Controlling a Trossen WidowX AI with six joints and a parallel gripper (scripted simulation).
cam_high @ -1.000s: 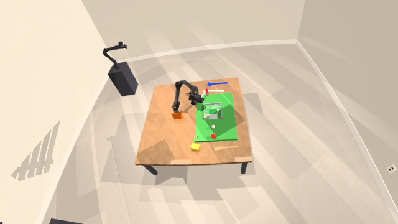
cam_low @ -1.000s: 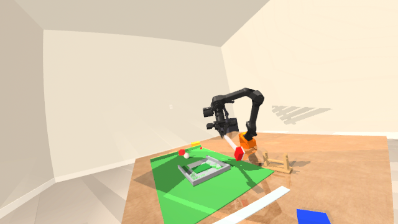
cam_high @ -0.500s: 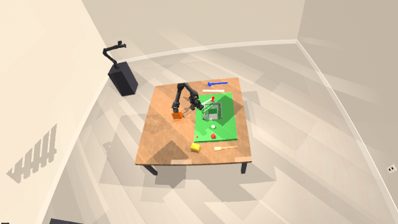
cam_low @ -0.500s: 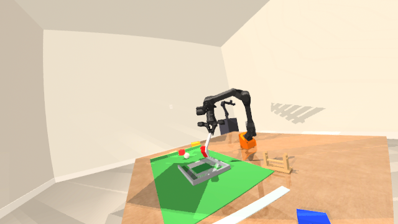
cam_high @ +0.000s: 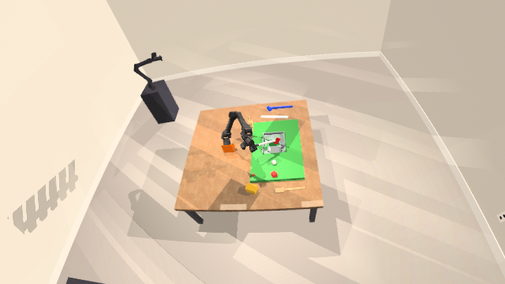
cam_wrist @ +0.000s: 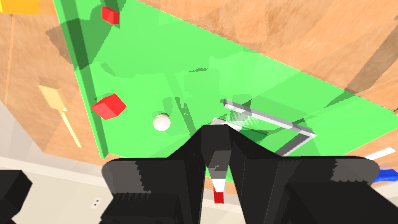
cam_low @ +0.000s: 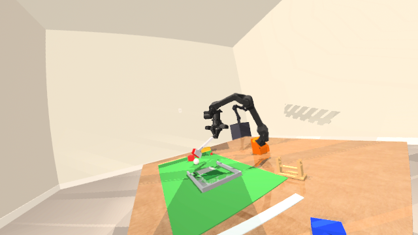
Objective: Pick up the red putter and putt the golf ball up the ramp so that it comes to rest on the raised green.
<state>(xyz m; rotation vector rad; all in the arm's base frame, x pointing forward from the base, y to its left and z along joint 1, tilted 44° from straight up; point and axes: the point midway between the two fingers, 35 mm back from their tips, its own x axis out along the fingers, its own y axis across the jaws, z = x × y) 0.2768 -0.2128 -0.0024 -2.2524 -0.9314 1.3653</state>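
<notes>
My gripper (cam_high: pixel 252 146) (cam_low: pixel 215 133) (cam_wrist: pixel 214 128) is shut on the red putter's white shaft (cam_high: pixel 263 143) (cam_low: pixel 206 143) and holds it slanted above the green mat (cam_high: pixel 292 166) (cam_low: pixel 183 202) (cam_wrist: pixel 165 65). The putter's red head (cam_high: pixel 277 140) (cam_low: pixel 196 152) hangs above the raised green's frame, away from the white golf ball (cam_high: pixel 274 162) (cam_low: pixel 196 161) (cam_wrist: pixel 161 121). In the wrist view the shaft's red end (cam_wrist: pixel 218 196) shows between the fingers. The raised green with its grey frame (cam_high: pixel 274 136) (cam_low: pixel 213 177) (cam_wrist: pixel 272 121) and ramp (cam_high: pixel 274 150) sits mid-mat.
A red cube (cam_high: pixel 274 173) (cam_low: pixel 191 158) (cam_wrist: pixel 109 106) lies near the ball, and a smaller red one (cam_high: pixel 253 175) (cam_wrist: pixel 110 15) lies at the mat's corner. A yellow block (cam_high: pixel 251 188), wooden putter (cam_high: pixel 289 189) (cam_wrist: pixel 60 105), blue putter (cam_high: pixel 279 106), white bar (cam_high: pixel 274 117) (cam_low: pixel 261 215) and wooden rack (cam_low: pixel 290 168) lie around.
</notes>
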